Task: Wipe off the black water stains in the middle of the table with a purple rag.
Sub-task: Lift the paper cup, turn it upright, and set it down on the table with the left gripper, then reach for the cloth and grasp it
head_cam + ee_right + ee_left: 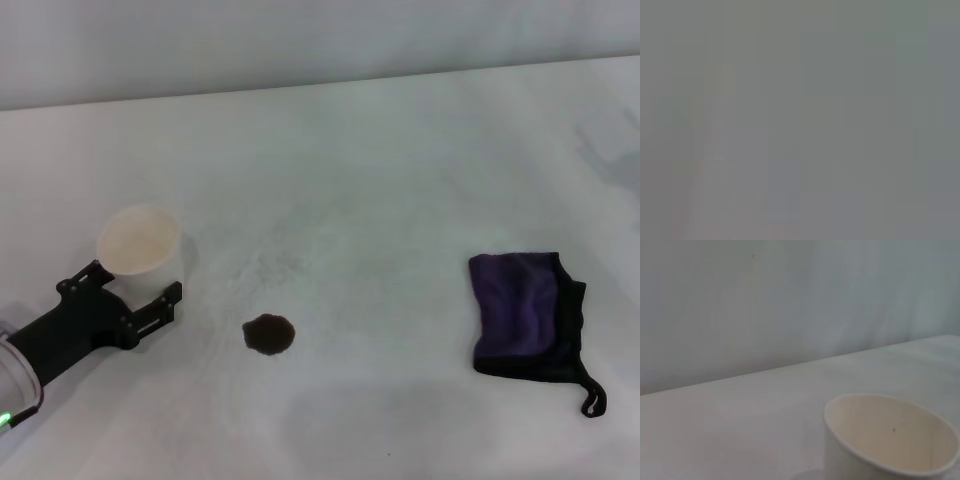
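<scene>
Lying flat and untouched on the counter (400,150) well right of the black water stains (269,334), the purple rag (525,312), while the left pincer (135,292), spread apart beside the empty cup (139,240), resting at the left edge, right pincer out of view.

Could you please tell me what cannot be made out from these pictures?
- Right claw: in no view; the right wrist view is a featureless grey blur.
- Left claw: open beside the cup; its arm is cut off by the head view's edge.
- Cup's base: cut off by the left wrist view's edge.
- Underside of the purple rag: hidden by its folds.
</scene>
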Controlling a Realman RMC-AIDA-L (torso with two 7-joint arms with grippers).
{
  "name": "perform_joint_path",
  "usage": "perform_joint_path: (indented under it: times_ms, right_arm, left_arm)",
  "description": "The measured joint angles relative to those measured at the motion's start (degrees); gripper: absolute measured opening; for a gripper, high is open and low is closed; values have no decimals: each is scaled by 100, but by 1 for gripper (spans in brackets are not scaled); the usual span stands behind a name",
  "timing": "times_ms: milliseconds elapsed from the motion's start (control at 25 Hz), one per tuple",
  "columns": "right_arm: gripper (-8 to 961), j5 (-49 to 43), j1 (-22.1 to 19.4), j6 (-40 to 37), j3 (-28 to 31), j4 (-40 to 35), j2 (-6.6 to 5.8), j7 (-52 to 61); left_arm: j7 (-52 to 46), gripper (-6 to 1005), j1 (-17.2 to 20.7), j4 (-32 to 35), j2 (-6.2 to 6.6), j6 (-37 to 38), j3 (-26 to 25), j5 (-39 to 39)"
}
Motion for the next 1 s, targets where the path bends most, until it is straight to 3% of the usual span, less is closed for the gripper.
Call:
perform_joint_path:
  times_ms: [520,840,1000]
  right_arm:
    - [841,0,-44,-68,-6,-29,0,59]
    - [841,-93,-216,-222,11,-50,-8,434]
    - [840,-137,-411,-550,17,-332,-9,1464]
  left_arm:
    - [416,876,368,19,7,-523,-40,-179]
    - [905,877,1037,-124,-3,-816,-36,-783]
    - [1192,878,1359,-154,1,-1140,-34,-1396]
